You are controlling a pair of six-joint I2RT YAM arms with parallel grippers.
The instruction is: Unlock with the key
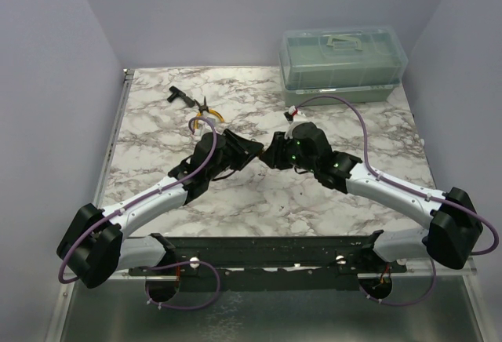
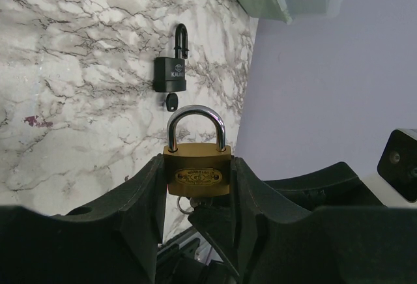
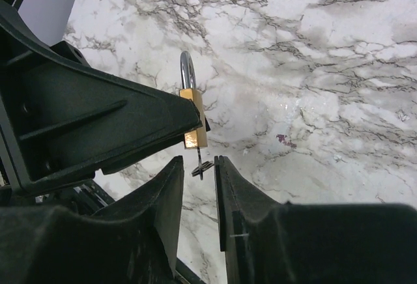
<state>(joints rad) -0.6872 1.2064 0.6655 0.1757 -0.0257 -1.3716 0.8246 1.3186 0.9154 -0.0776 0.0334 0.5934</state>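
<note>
My left gripper (image 2: 197,167) is shut on a small brass padlock (image 2: 197,176) and holds it above the marble table with its steel shackle closed and pointing away from the wrist. The tiny silver key (image 3: 199,167), on a small ring, sticks out of the padlock's underside. My right gripper (image 3: 199,161) is open, one finger on each side of the key with a narrow gap. In the top view the two grippers, left (image 1: 249,150) and right (image 1: 274,154), meet at mid-table. The padlock also shows in the right wrist view (image 3: 194,118).
A black padlock (image 2: 170,75) with its own key lies on the table beyond the brass one. Yellow-handled pliers (image 1: 208,113) and a black tool (image 1: 177,95) lie at the back left. A translucent green toolbox (image 1: 343,63) stands at the back right.
</note>
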